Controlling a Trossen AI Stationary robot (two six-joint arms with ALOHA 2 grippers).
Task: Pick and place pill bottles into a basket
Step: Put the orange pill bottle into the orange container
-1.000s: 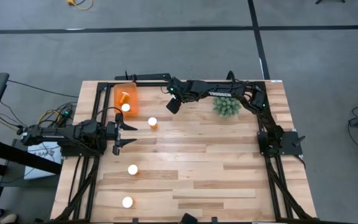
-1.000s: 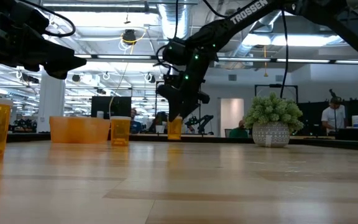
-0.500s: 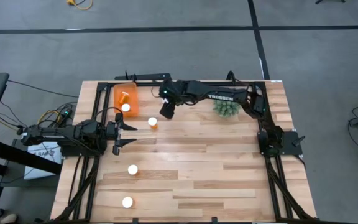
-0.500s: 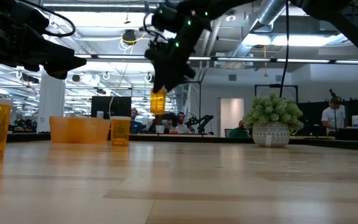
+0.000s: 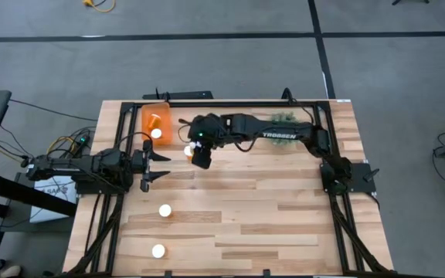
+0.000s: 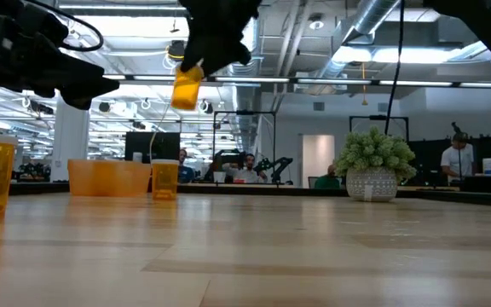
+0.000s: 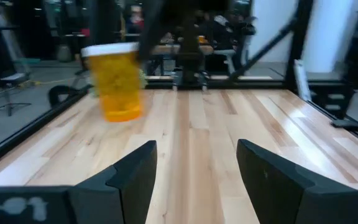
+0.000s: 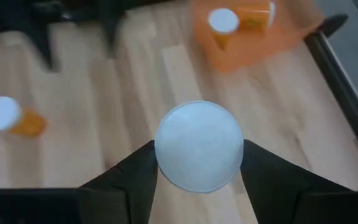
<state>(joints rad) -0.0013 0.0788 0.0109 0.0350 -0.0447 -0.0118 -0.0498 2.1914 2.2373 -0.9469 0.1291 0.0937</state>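
Our right hand (image 8: 197, 163) is closed on a small translucent orange pill bottle with a round white cap (image 8: 199, 145), and over the last second we have lifted it off the wooden surface (image 5: 269, 208) and swung it toward the bright orange rectangular plastic basket (image 5: 157, 123), so it now hangs high in the air (image 6: 187, 87) just short of that basket. Our left hand (image 5: 159, 167) waits half open and empty at the surface's left side. The basket already holds bottles; three more pill bottles (image 5: 164, 210) remain standing outside it.

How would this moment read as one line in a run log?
right claw: holding pill bottle in air | basket: two bottles inside | left claw: waiting, open
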